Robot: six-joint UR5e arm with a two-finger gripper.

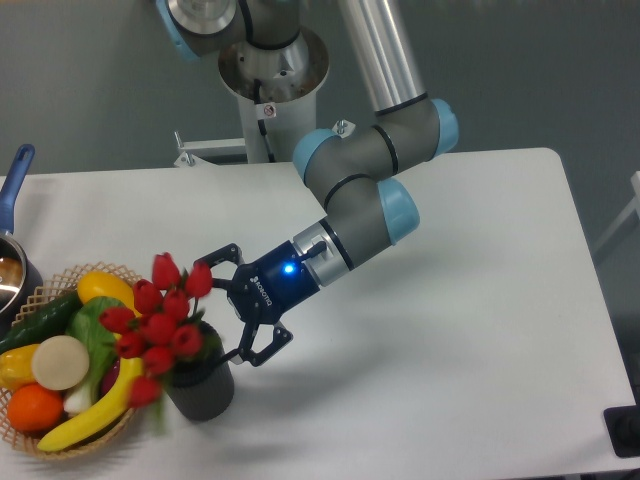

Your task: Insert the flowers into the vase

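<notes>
The flowers, a bunch of red tulips with green leaves, stand in the vase, a short dark grey cylinder near the table's front left. The buds lean left, over the basket's rim. My gripper is open and comes in from the right at bud height. Its upper finger is by the top buds and its lower finger just above the vase's right rim. The jaws are spread and hold nothing. The stems are mostly hidden by the buds and the vase.
A woven wicker basket at the front left holds a banana, an orange, a cucumber, a green leafy vegetable and other produce, touching the vase's left. A pot with a blue handle sits at the left edge. The robot base stands at the back.
</notes>
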